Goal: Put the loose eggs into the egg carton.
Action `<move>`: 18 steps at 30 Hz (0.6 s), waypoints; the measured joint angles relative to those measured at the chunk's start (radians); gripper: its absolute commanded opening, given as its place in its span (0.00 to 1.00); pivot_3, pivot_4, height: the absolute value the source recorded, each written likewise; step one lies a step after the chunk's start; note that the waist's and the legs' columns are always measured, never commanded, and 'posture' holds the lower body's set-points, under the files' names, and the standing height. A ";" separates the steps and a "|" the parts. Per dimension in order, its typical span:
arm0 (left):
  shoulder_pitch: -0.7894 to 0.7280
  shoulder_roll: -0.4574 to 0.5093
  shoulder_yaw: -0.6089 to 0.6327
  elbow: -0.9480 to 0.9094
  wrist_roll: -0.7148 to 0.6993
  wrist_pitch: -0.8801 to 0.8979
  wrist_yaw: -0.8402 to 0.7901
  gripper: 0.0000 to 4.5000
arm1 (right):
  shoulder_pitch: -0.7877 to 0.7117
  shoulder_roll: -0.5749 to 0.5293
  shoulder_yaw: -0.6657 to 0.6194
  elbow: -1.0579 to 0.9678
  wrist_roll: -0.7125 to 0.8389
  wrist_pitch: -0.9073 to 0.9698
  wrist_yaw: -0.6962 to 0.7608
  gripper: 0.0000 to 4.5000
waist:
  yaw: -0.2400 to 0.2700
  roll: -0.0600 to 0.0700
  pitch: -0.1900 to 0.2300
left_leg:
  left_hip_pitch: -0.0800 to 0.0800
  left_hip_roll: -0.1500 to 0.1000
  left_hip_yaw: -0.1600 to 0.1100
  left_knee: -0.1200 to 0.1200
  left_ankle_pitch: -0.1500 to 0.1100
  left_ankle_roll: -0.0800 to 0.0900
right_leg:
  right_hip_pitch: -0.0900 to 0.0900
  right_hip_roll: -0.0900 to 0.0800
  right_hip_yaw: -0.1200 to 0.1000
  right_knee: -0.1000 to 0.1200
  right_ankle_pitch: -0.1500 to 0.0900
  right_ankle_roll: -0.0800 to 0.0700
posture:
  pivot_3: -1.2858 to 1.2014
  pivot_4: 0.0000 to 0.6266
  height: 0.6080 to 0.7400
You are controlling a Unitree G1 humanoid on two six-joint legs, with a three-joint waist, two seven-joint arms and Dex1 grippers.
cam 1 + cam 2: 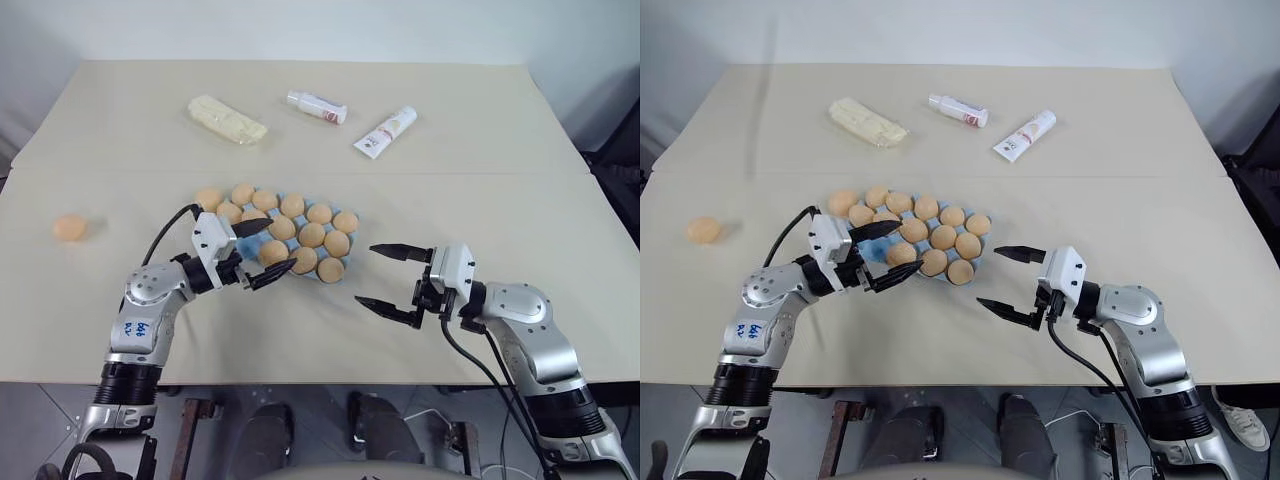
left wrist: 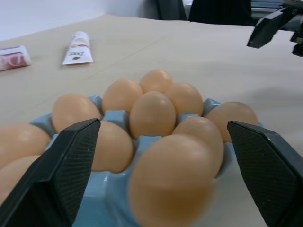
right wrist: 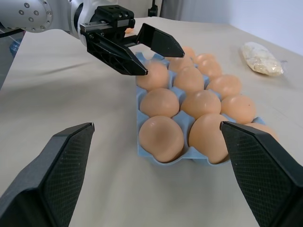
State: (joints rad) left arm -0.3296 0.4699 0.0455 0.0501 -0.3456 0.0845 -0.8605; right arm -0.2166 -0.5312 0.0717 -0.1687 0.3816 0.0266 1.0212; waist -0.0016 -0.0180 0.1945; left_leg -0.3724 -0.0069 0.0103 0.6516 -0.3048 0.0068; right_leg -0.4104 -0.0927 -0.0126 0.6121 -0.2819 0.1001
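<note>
The light blue egg carton (image 1: pixel 246 246) lies mid-table with several tan-orange eggs (image 1: pixel 312 235) seated in its cups. My left gripper (image 1: pixel 275 247) is open at the carton's near-left corner. Its two fingers stand wide on either side of the near row's leftmost egg (image 2: pixel 170 184), which rests in its cup without touching them. One loose egg (image 1: pixel 69 228) lies alone far to the left on the table. My right gripper (image 1: pixel 367 275) is open and empty. It hovers just right of the carton and points toward it.
At the back of the table lie a pale yellow wrapped bar (image 1: pixel 227 119) and two white tubes (image 1: pixel 317 107) (image 1: pixel 385 132). The table's front edge (image 1: pixel 320 381) runs just below both arms.
</note>
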 measured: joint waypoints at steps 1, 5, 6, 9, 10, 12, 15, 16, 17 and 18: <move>0.007 0.001 0.006 -0.002 0.002 -0.004 0.004 1.00 | -0.003 0.002 0.000 0.001 0.000 -0.001 0.001 1.00 | -0.001 0.000 0.000 | 0.000 0.000 0.000 0.000 0.000 0.000 | 0.000 0.000 0.000 0.000 0.000 0.000 | 0.52 0.24 1.00; 0.025 0.018 0.033 -0.003 0.016 -0.033 0.031 1.00 | -0.017 0.009 0.001 0.017 0.000 -0.004 0.011 1.00 | -0.002 0.000 0.000 | 0.000 0.000 0.000 0.000 0.000 0.000 | 0.000 0.000 0.000 0.000 0.000 0.000 | 0.52 0.24 1.00; 0.031 0.023 0.042 -0.005 0.015 -0.036 0.032 1.00 | -0.021 0.010 0.002 0.020 0.000 -0.005 0.014 1.00 | -0.001 0.000 0.000 | 0.000 0.000 0.000 0.000 0.000 0.000 | 0.000 0.000 0.000 0.000 0.000 0.000 | 0.52 0.24 1.00; 0.062 0.047 0.081 -0.025 -0.007 -0.033 0.026 1.00 | -0.033 0.011 0.005 0.028 0.000 -0.006 0.020 1.00 | -0.002 0.000 0.000 | 0.000 0.000 0.000 0.000 0.000 0.000 | 0.000 0.000 0.000 0.000 0.000 0.000 | 0.52 0.24 1.00; 0.086 0.058 0.104 -0.047 -0.023 -0.029 0.021 1.00 | -0.036 0.012 0.007 0.029 0.000 -0.006 0.025 1.00 | -0.004 0.000 0.000 | 0.000 0.000 0.000 -0.001 0.000 0.000 | 0.000 0.000 0.001 0.000 0.000 0.000 | 0.52 0.24 1.00; 0.164 0.101 0.172 -0.091 -0.064 -0.015 0.012 1.00 | -0.039 0.011 0.009 0.033 0.001 -0.006 0.038 1.00 | -0.012 0.000 0.000 | 0.000 0.001 0.000 -0.003 0.000 0.000 | -0.001 0.000 0.001 -0.002 0.000 -0.001 | 0.52 0.24 1.00; 0.280 0.143 0.300 -0.114 -0.088 -0.005 0.023 1.00 | -0.039 0.009 0.008 0.036 0.002 -0.005 0.048 1.00 | -0.020 0.000 0.000 | 0.000 0.001 0.000 -0.004 0.000 -0.001 | -0.001 0.000 0.000 -0.002 -0.001 -0.002 | 0.52 0.24 1.00; 0.312 0.140 0.346 -0.113 -0.095 -0.008 0.046 1.00 | -0.041 0.009 0.008 0.036 0.003 -0.004 0.049 1.00 | -0.021 0.000 0.000 | 0.000 0.001 -0.001 -0.004 -0.001 -0.001 | -0.001 -0.001 0.000 -0.002 -0.001 -0.002 | 0.52 0.24 1.00; 0.332 0.137 0.378 -0.109 -0.097 -0.011 0.066 1.00 | -0.042 0.009 0.007 0.036 0.003 -0.004 0.050 1.00 | -0.021 0.000 0.000 | 0.000 0.001 -0.001 -0.003 -0.001 -0.001 | -0.001 -0.001 0.000 -0.002 -0.001 -0.002 | 0.52 0.24 1.00; 0.349 0.133 0.407 -0.101 -0.097 -0.018 0.085 1.00 | -0.043 0.010 0.007 0.036 0.004 -0.003 0.050 1.00 | -0.021 0.000 0.000 | 0.000 0.001 -0.001 -0.003 -0.001 0.000 | 0.000 -0.001 0.000 -0.002 -0.001 -0.002 | 0.52 0.24 1.00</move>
State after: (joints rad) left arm 0.0190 0.6029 0.4523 -0.0505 -0.4427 0.0663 -0.7755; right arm -0.2591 -0.5216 0.0789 -0.1331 0.3855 0.0232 1.0711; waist -0.0224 -0.0178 0.1946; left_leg -0.3723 -0.0059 0.0093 0.6484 -0.3053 0.0065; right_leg -0.4108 -0.0940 -0.0127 0.6102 -0.2829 0.0983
